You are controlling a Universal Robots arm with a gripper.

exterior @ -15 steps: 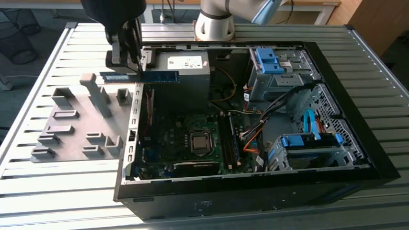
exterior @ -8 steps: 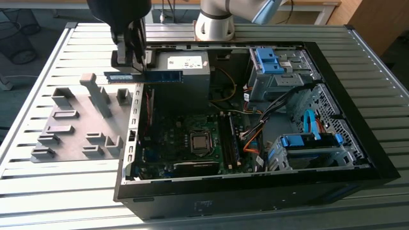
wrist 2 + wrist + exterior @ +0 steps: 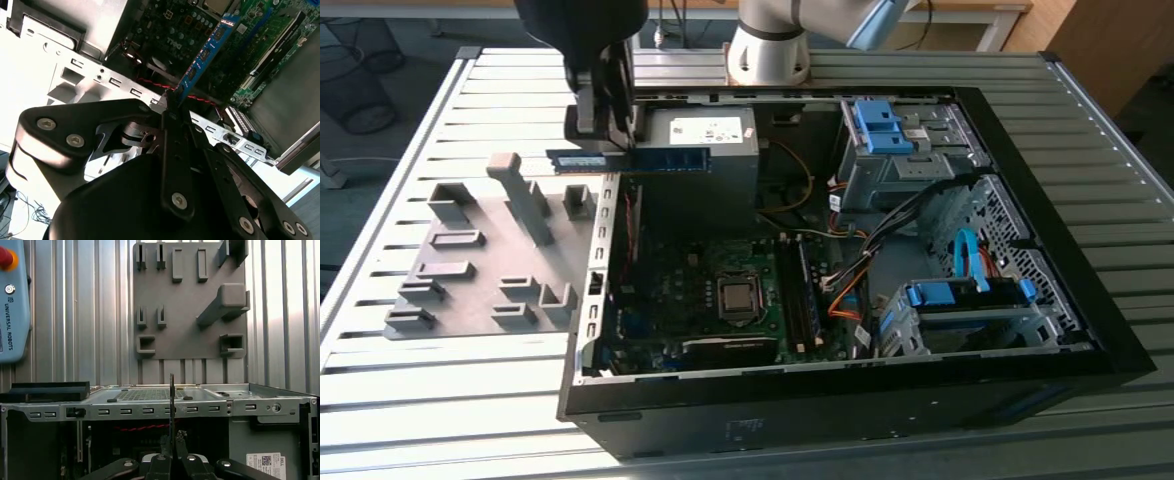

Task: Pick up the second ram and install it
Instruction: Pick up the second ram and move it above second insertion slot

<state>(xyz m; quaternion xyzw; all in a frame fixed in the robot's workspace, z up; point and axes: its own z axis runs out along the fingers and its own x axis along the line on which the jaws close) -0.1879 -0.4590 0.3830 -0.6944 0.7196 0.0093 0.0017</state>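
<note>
Robotics lab, bench station, as I log it from my console.
- Landmark: open computer case (image 3: 854, 405) on a ribbed metal table (image 3: 454, 410).
- Just beside the case: grey fixture plate (image 3: 467, 290) with holder blocks.
- Behind the case: robot arm base (image 3: 767, 50).
- Near the case, on the table: teach pendant (image 3: 12, 300) with a red button.
- Well apart from the case, on the floor: wire-mesh bin (image 3: 354, 85).

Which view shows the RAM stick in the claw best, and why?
The second wrist view: the second ram shows its blue face and chips, pinched in the claw. The exterior view shows the second ram small, side-on; the first wrist view shows it edge-on, a thin line.
</note>
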